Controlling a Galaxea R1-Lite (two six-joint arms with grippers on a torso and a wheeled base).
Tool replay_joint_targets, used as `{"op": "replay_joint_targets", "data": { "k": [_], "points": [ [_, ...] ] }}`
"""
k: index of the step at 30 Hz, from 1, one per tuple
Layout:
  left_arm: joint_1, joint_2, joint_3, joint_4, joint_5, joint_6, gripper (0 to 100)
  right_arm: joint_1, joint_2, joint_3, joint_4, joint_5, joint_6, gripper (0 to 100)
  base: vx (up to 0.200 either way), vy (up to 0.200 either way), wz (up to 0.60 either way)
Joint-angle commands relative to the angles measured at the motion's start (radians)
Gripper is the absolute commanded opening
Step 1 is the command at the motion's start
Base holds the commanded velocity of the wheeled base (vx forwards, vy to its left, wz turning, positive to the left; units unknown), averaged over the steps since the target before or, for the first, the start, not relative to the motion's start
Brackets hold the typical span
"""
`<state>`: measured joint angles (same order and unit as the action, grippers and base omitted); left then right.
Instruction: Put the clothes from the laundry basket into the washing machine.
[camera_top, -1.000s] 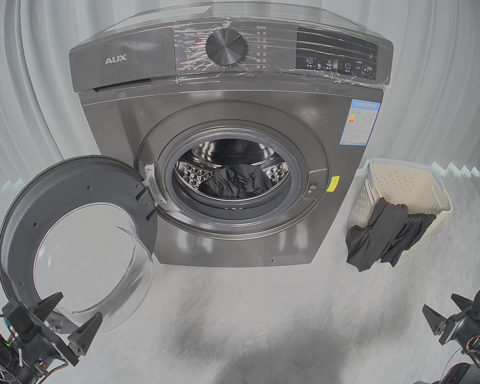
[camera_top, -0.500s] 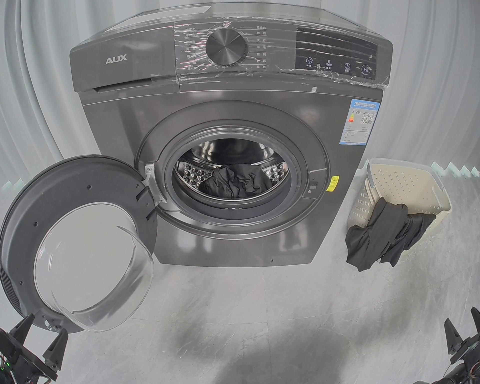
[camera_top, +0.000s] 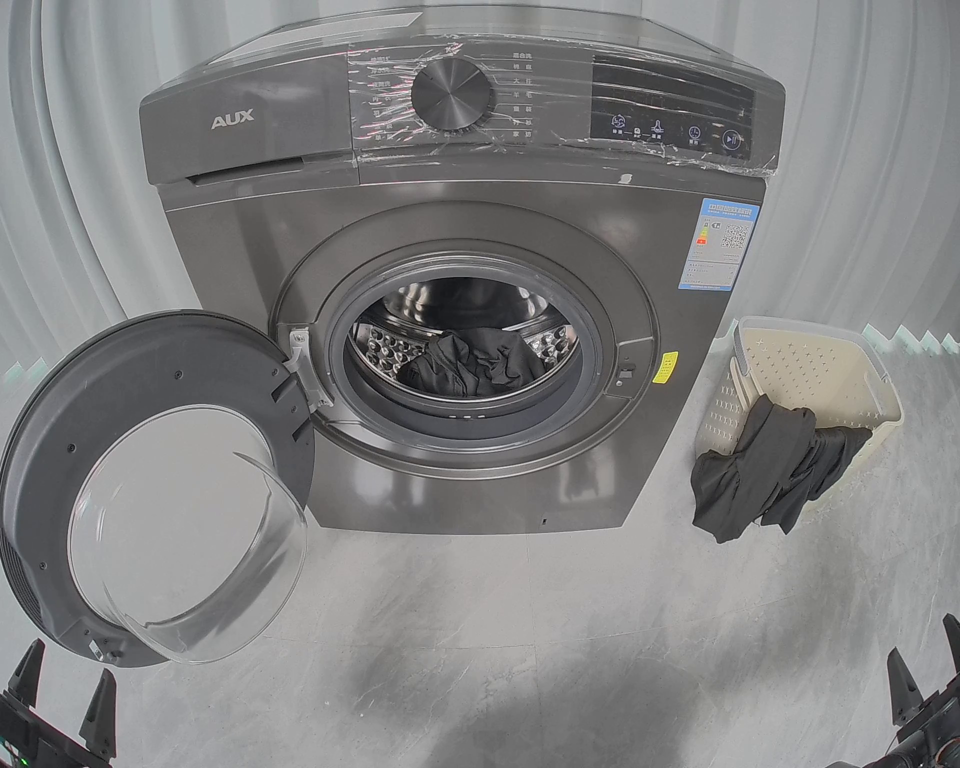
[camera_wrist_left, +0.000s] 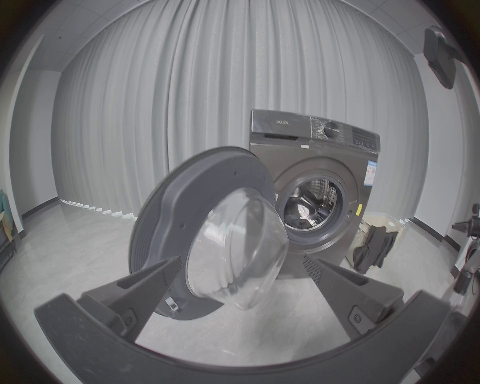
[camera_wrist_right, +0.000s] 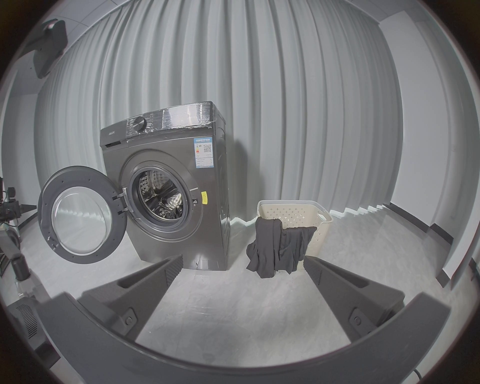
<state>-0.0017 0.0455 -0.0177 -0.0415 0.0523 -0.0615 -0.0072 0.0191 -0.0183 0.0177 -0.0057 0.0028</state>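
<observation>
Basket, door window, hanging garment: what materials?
Laundry basket: looks like cream moulded plastic, matte, perforated walls. Door window: clear bowl, glass or plastic, glossy reflections; cannot tell which. Garment over the rim: dark soft fabric, matte, draping in folds.

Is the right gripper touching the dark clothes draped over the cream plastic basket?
Apart. The right wrist view shows bare floor between the right gripper and those clothes.

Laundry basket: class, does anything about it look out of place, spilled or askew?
Yes. A dark grey garment is draped over the front rim of the cream perforated plastic laundry basket. It hangs down the outside wall instead of lying inside. The basket itself stands upright and looks undamaged.
</observation>
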Motion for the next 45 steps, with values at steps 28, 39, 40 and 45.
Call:
{"op": "replay_joint_targets", "data": {
  "k": [28,39,40,45],
  "points": [
    [-0.001,-0.044,0.016,0.041,-0.058,0.045,100,0.003,-0.019,0.012,-0.005,0.015,-0.009,100,0.000,-0.129,0.00],
    [-0.001,-0.044,0.016,0.041,-0.057,0.043,100,0.003,-0.019,0.012,-0.005,0.015,-0.009,100,0.000,-0.164,0.00],
    [-0.001,-0.044,0.016,0.041,-0.057,0.043,100,0.003,-0.019,0.012,-0.005,0.015,-0.009,100,0.000,0.000,0.00],
    [-0.001,-0.044,0.016,0.041,-0.057,0.042,100,0.003,-0.019,0.012,-0.005,0.015,-0.009,100,0.000,0.000,0.00]
  ]
}}
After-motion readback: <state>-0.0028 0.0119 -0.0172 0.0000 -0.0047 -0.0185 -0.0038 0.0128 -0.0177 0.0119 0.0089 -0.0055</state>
